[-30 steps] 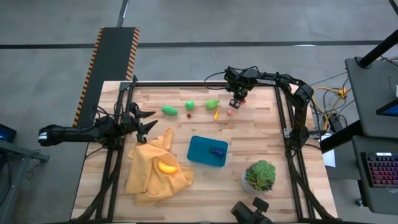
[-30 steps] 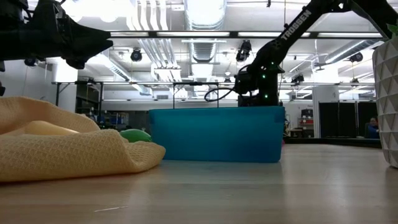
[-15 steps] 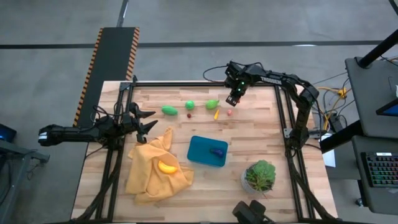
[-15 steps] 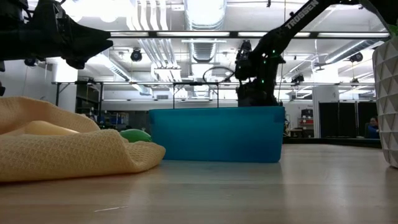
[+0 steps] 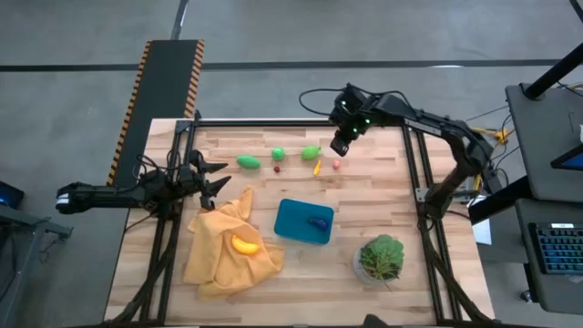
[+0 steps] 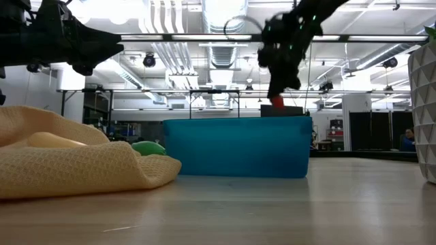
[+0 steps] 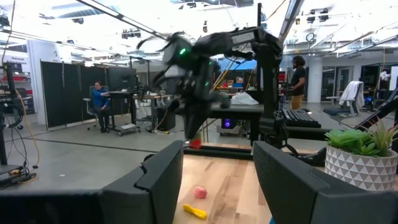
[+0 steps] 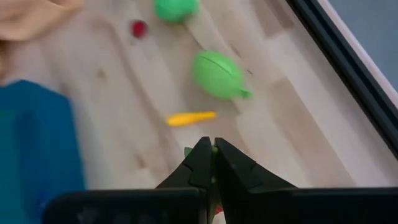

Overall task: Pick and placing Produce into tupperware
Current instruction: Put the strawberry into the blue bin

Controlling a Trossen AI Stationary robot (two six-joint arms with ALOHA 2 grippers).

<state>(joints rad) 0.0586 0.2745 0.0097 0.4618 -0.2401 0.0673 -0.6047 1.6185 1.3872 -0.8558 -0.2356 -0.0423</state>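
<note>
Produce point(image 5: 311, 153) is being judged light, stiff and smooth, best pinched across the middle; pieces are lying in a row behind the tupperware point(image 5: 304, 221), which is holding one purple piece point(image 5: 318, 220). Right gripper point(image 5: 341, 146), fingers closed on a small red piece point(image 6: 277, 101), is hanging above the row. Left gripper point(image 5: 216, 178) is waiting half open at the table's left edge.

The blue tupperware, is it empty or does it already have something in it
Not empty. The high view shows one small purple piece lying inside the tupperware, toward its right side; the rest of its floor is bare.

right end effector point(image 5: 340, 146) raised — closed, left idle
</note>
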